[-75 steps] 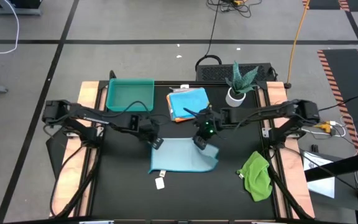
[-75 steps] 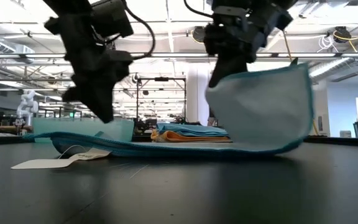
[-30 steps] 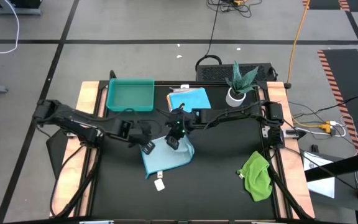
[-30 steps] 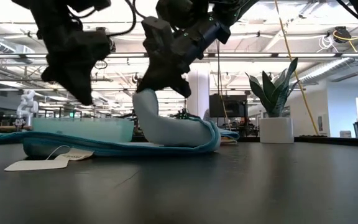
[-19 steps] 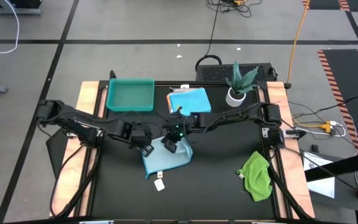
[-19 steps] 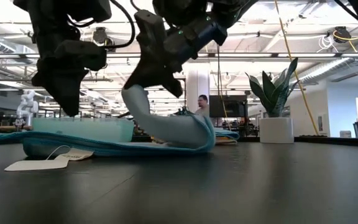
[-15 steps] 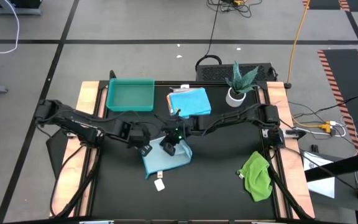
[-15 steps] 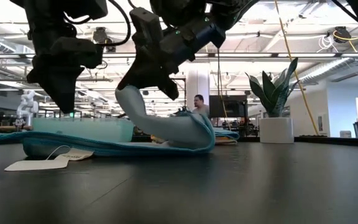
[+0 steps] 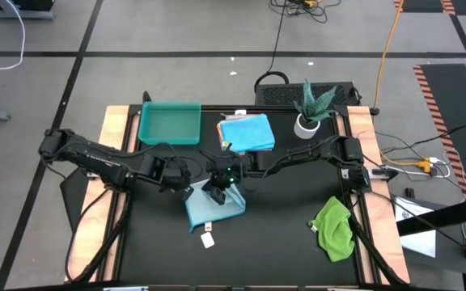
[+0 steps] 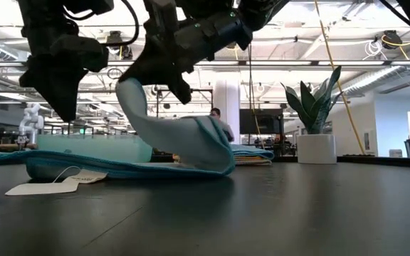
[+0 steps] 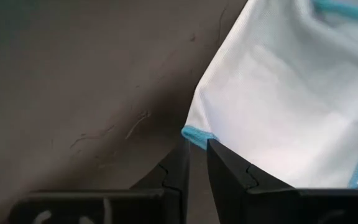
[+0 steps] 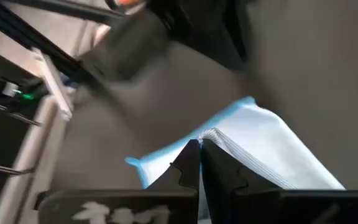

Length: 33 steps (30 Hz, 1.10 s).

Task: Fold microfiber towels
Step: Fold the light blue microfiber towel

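Observation:
The pale blue towel (image 9: 214,210) lies mid-table, its left part flat on the table and its right part drawn up and over. My right gripper (image 9: 215,192) is shut on the raised edge, above the towel; it also shows in the low view (image 10: 148,82). My left gripper (image 9: 186,192) is slightly open and hovers just above the towel's far-left corner (image 11: 199,135), touching nothing. The towel's white tag (image 10: 48,186) lies on the table in front of it. A green towel (image 9: 334,228) lies crumpled at the near right. Folded towels, bright blue on top (image 9: 246,133), are stacked at the far middle. My right gripper pinches the towel's raised edge (image 12: 219,138) between its two fingers; more than one layer seems to show there. The fingers slant down from the table's right side. The held part curves down from the fingers (image 10: 130,92) to a fold (image 10: 219,160) resting on the flat part.
A teal tray (image 9: 169,123) stands at the far left. A potted plant (image 9: 310,109) stands at the far right. Bare black tabletop (image 9: 281,242) lies in front of and to the right of the pale blue towel.
My right gripper has moved toward the table's left edge, still shut on the towel's edge. It has drawn the raised part further over the flat part, and the fold has shifted left. My left gripper has drawn back a little toward the left.

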Each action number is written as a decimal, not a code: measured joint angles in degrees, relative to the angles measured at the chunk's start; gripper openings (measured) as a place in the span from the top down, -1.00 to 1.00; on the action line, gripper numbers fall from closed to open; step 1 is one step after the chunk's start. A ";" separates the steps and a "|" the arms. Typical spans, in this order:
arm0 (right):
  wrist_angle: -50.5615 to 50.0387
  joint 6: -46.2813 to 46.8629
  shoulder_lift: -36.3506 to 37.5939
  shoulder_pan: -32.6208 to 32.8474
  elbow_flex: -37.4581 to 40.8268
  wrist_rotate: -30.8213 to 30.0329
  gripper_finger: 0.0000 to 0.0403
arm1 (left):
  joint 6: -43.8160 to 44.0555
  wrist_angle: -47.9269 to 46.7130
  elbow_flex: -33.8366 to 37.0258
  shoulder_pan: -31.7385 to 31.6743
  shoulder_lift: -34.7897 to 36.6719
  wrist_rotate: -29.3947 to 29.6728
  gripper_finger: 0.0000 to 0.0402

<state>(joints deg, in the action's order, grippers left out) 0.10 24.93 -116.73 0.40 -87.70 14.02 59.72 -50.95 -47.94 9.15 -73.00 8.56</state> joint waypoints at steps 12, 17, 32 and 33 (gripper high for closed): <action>-1.16 -6.12 -0.11 0.36 0.04 -0.26 0.58 | -0.50 1.29 -0.04 0.00 0.06 0.74 0.72; -1.67 -6.08 0.08 0.75 0.04 1.21 0.28 | -0.50 1.28 -0.04 0.00 0.06 0.74 0.72; -24.02 -6.12 14.16 0.36 0.09 0.71 0.30 | -19.39 7.97 -0.02 -1.21 -9.25 -2.56 0.72; -24.02 -6.08 15.15 0.36 0.09 0.09 0.31 | -21.28 8.95 -0.02 -1.18 -10.65 -3.28 0.72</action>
<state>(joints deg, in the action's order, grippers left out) -23.92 18.85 -101.58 0.75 -87.61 14.11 38.44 -42.00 -47.97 7.97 -83.65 5.28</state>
